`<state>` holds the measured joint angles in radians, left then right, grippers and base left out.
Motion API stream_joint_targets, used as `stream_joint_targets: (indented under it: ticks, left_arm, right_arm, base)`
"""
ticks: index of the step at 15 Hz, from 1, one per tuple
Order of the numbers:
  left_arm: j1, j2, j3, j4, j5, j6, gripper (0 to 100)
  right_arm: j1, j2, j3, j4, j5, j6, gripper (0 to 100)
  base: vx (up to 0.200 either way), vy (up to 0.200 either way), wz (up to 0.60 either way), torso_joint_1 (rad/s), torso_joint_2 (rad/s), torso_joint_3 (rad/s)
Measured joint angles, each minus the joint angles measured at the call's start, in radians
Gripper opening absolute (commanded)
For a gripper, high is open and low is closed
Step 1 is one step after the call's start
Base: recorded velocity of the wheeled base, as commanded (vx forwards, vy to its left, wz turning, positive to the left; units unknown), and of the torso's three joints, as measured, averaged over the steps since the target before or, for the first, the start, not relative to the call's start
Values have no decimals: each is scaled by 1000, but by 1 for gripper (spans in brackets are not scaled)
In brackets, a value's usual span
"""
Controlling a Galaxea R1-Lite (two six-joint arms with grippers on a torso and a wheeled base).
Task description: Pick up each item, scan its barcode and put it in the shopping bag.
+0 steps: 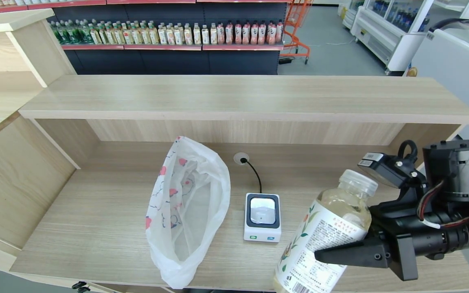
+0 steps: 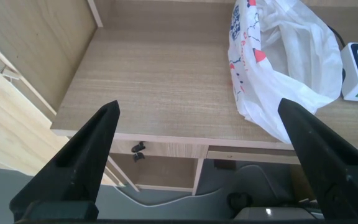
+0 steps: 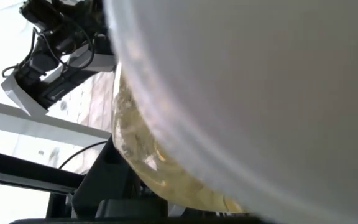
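Bottle (image 1: 324, 236) of pale drink sits clamped in my right end effector (image 1: 340, 244), gripped across the labelled body. It is tilted so its white cap (image 1: 358, 181) leans up and away from me and its base hangs low over the near edge of the bench (image 1: 96, 228). I can make out the barcode (image 1: 299, 287) near the base. It is turned towards me rather than down at any glass, so my read is that the scan is not yet done. The scanner (image 1: 262, 217) lies flat on the bench to the left of that end effector and lower, window facing up, with its cable (image 1: 255, 173) running off behind it. Further left, just beside the scanner, the shopping bag (image 1: 185, 211) slumps with its mouth gaping upward, which suits a drop from above. My left end effector (image 2: 197, 155) hangs with its jaws spread wide and nothing between them, off the near bench edge, with the bag ahead of it and to its right. Next I would roll the right wrist so the barcode faces the window
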<state>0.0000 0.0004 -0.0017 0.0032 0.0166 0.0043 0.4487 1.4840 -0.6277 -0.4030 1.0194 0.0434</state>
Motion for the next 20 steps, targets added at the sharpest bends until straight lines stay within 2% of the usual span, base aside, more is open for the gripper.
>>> stream_joint_targets:
  ticks: [12,14,15,16,18,20]
  left_arm:
    - [0,0,0,0,0,0,100]
    - [0,0,0,0,0,0,100]
    - [0,0,0,0,0,0,100]
    - [0,0,0,0,0,0,100]
    - [0,0,0,0,0,0,100]
    - [0,0,0,0,0,0,100]
  right_arm:
    - [-1,-7,-6,-4,-1,-3,0]
    - [-5,-10,-6,-8,-38,-42,0]
    - [-14,-13,-6,-9,-82,-97,0]
    - [-31,-16,-4,-9,-139,-212,0]
    - [-122,-24,1,-23,-328,-516,0]
    - [-217,-26,22,-148,-447,-727,0]
  base:
    - [0,0,0,0,0,0]
    - [0,0,0,0,0,0]
    - [0,0,0,0,0,0]
    - [0,0,0,0,0,0]
    - [0,0,0,0,0,0]
    - [0,0,0,0,0,0]
